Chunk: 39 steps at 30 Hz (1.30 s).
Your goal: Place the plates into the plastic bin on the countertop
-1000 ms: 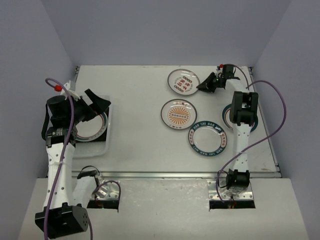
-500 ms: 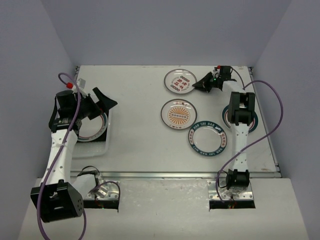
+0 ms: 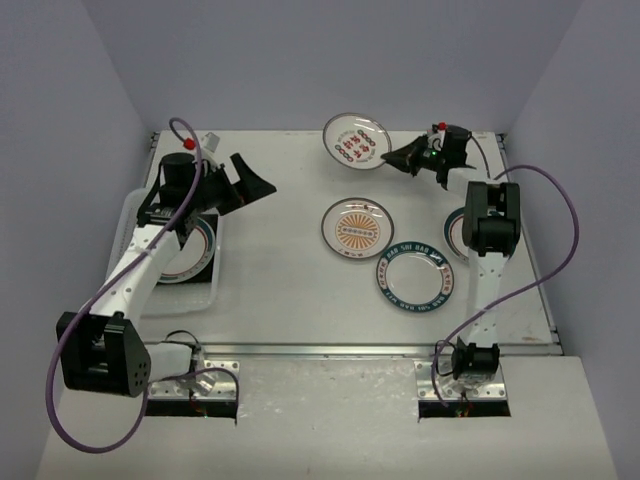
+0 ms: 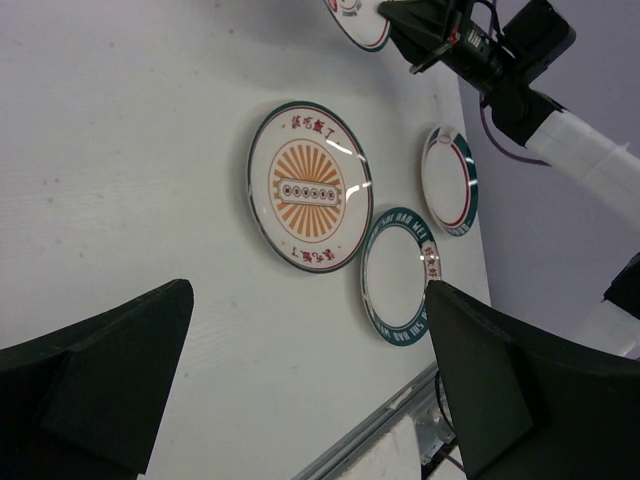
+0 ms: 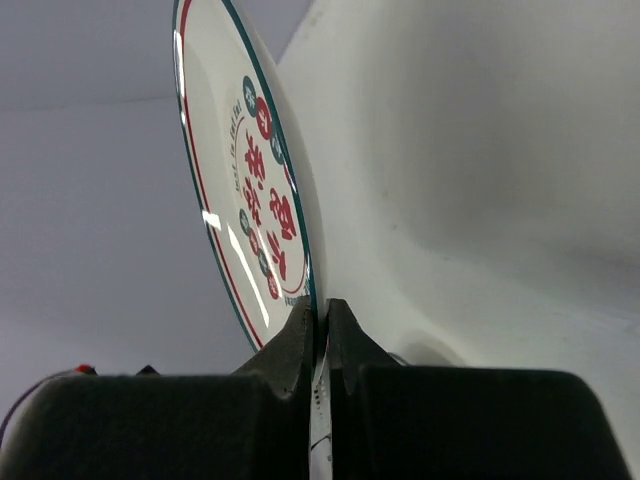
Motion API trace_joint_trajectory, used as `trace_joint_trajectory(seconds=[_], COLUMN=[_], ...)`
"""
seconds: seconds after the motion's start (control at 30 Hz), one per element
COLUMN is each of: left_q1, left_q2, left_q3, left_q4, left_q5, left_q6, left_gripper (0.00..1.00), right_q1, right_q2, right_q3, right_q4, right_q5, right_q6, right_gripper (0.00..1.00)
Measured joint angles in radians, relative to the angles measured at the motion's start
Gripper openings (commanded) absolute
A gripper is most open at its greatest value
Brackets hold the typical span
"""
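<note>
My right gripper (image 3: 395, 162) is shut on the rim of a white plate with red motifs (image 3: 356, 140) and holds it tilted above the countertop (image 3: 280, 290) at the far middle. In the right wrist view the fingers (image 5: 300, 335) pinch that plate (image 5: 245, 190). My left gripper (image 3: 258, 180) is open and empty, right of the plastic bin (image 3: 170, 300), which holds a green-banded plate (image 3: 196, 255). An orange sunburst plate (image 3: 356, 227), a teal-ringed plate (image 3: 416, 278) and a banded plate (image 3: 455, 235) partly under the right arm lie on the countertop.
The left wrist view shows the sunburst plate (image 4: 310, 185), the teal-ringed plate (image 4: 400, 275), the banded plate (image 4: 450, 180) and the right arm's gripper (image 4: 420, 30) with its plate. Purple cables loop beside both arms. Walls close three sides.
My left gripper swung from over the bin towards the far right, over the bare table. My right gripper lifted the red-motif plate and carried it a little left and farther back.
</note>
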Motion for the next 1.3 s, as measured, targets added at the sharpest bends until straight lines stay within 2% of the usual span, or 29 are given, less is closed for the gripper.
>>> trace_joint_trajectory(seconds=[0.17, 0.33, 0.47, 0.5, 0.6, 0.63, 0.7, 0.8, 0.83, 0.87, 0.93, 1.0, 1.07, 1.17, 1.3], left_q1=[-0.029, -0.057, -0.098, -0.106, -0.116, -0.116, -0.116, -0.116, -0.115, -0.115, -0.114, -0.099, -0.036, 0.209, 0.565], left_q2=[0.107, 0.180, 0.186, 0.185, 0.165, 0.156, 0.146, 0.138, 0.135, 0.128, 0.106, 0.070, 0.009, -0.117, -0.268], left_q3=[0.084, 0.138, 0.138, 0.136, 0.108, 0.098, 0.087, 0.081, 0.080, 0.080, 0.080, 0.073, 0.042, -0.011, -0.044], left_q4=[0.090, 0.186, 0.212, 0.218, 0.231, 0.228, 0.217, 0.185, 0.176, 0.168, 0.142, 0.087, 0.039, -0.061, -0.175], left_q5=[-0.004, 0.041, 0.055, 0.058, 0.059, 0.052, 0.039, 0.001, -0.005, -0.009, -0.033, -0.079, -0.103, -0.150, -0.303], left_q6=[-0.052, -0.091, -0.100, -0.101, -0.098, -0.098, -0.090, -0.067, -0.070, -0.069, -0.063, -0.062, -0.075, -0.100, -0.118], left_gripper=[1.00, 0.99, 0.92, 0.81, 0.29, 0.17, 0.00, 0.00, 0.00, 0.00, 0.00, 0.00, 0.00, 0.00, 0.00], right_q1=[0.020, 0.120, 0.231, 0.255, 0.286, 0.287, 0.284, 0.285, 0.287, 0.288, 0.292, 0.292, 0.282, 0.241, 0.184], right_q2=[-0.285, -0.576, -0.669, -0.678, -0.687, -0.690, -0.700, -0.727, -0.736, -0.740, -0.741, -0.741, -0.743, -0.782, -0.872], right_q3=[-0.225, -0.498, -0.601, -0.615, -0.640, -0.647, -0.653, -0.654, -0.654, -0.654, -0.654, -0.656, -0.665, -0.730, -0.815], right_q4=[0.070, 0.124, 0.139, 0.140, 0.138, 0.138, 0.135, 0.118, 0.107, 0.099, 0.091, 0.100, 0.118, 0.063, -0.086], right_q5=[-0.062, -0.078, -0.096, -0.099, -0.096, -0.096, -0.094, -0.083, -0.076, -0.072, -0.072, -0.074, -0.072, -0.024, 0.049], right_q6=[-0.009, -0.113, -0.143, -0.149, -0.159, -0.160, -0.161, -0.182, -0.189, -0.193, -0.193, -0.189, -0.195, -0.245, -0.368], right_gripper=[0.00, 0.00, 0.00, 0.00, 0.00, 0.00, 0.00, 0.00, 0.11, 0.32, 0.89, 0.99, 0.99, 0.99, 0.99])
